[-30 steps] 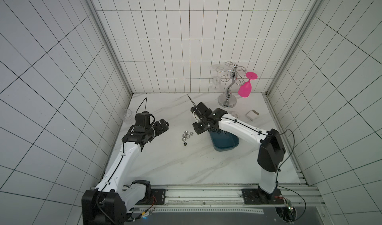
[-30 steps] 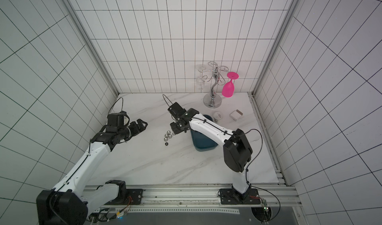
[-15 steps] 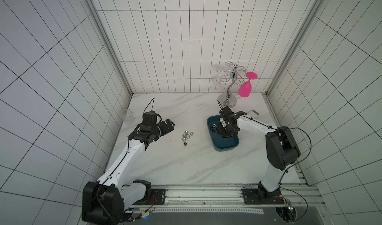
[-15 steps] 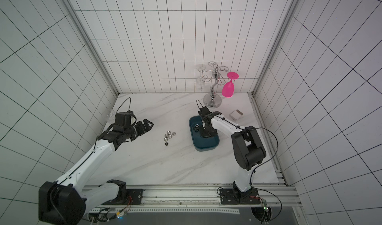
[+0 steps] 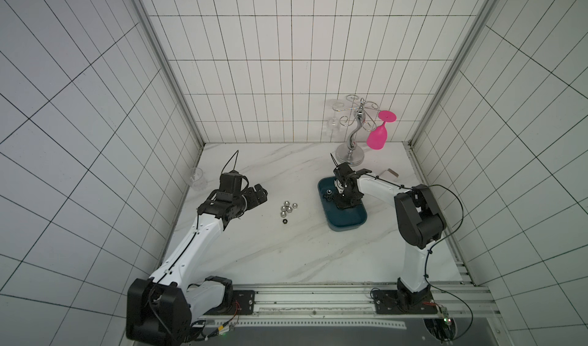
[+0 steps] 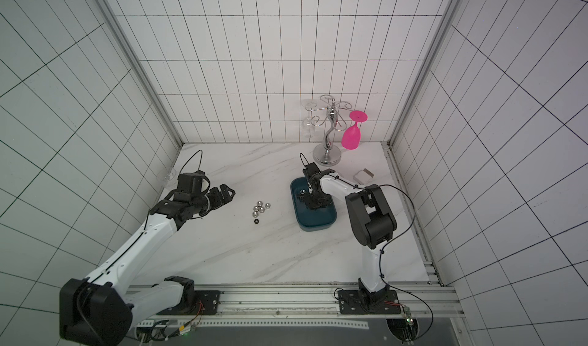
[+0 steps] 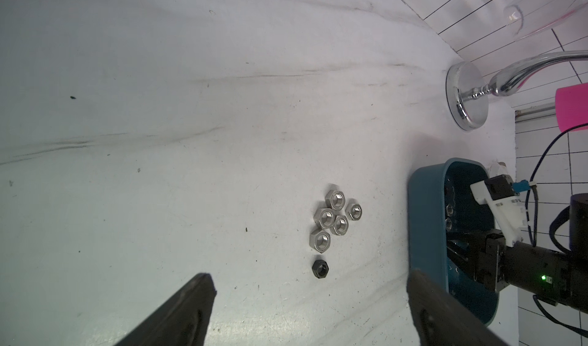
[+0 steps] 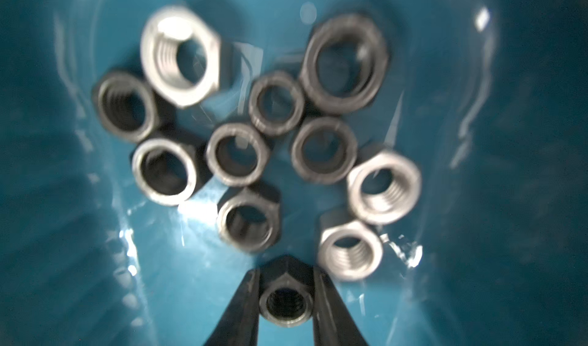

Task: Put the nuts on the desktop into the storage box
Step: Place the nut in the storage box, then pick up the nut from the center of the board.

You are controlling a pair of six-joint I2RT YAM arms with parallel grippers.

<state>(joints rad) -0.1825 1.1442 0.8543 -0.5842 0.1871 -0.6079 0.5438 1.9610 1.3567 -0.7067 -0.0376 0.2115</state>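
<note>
Low inside blue box, right gripper pinches black nut across opposite flats, beside about ten other nuts. Six nuts lie loose on table, near left gripper, jaws spread. Likely hard, slick, light: grip flat sides.

- Five shiny silver hexagonal metal nuts plus one small black hexagonal nut on the white marble desktop.
- Inside the teal-blue plastic storage box: three silver, eight black.
</note>
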